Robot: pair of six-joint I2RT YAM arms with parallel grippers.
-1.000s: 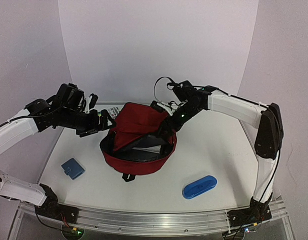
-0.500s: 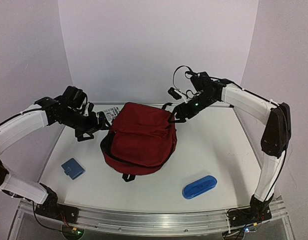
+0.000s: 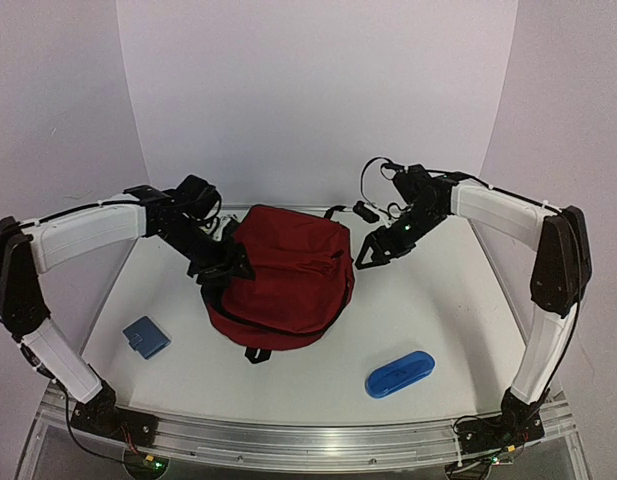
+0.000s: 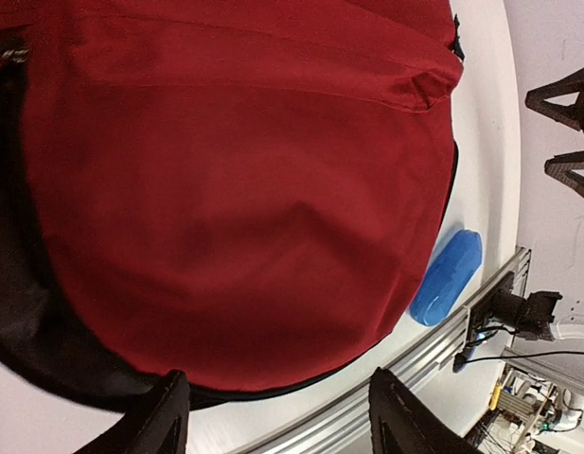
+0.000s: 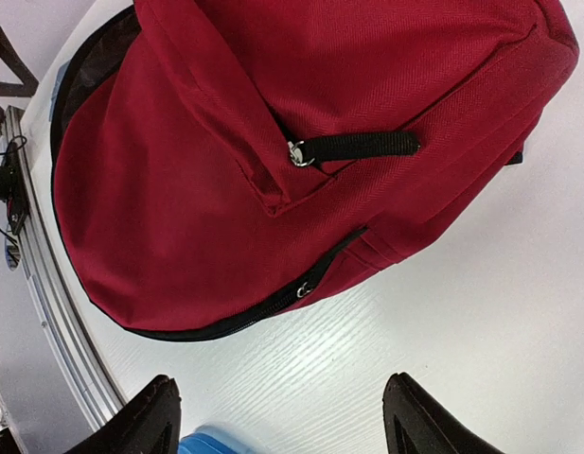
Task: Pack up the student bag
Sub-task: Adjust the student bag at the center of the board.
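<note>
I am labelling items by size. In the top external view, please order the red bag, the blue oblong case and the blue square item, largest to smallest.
1. student bag, clearly largest.
2. blue oblong case.
3. blue square item, only slightly smaller; these two are close.

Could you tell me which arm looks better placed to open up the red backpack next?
Probably left: the left gripper hovers open over the student bag's gaping left edge, while the right gripper hangs open beside the bag, clear of it.
</note>
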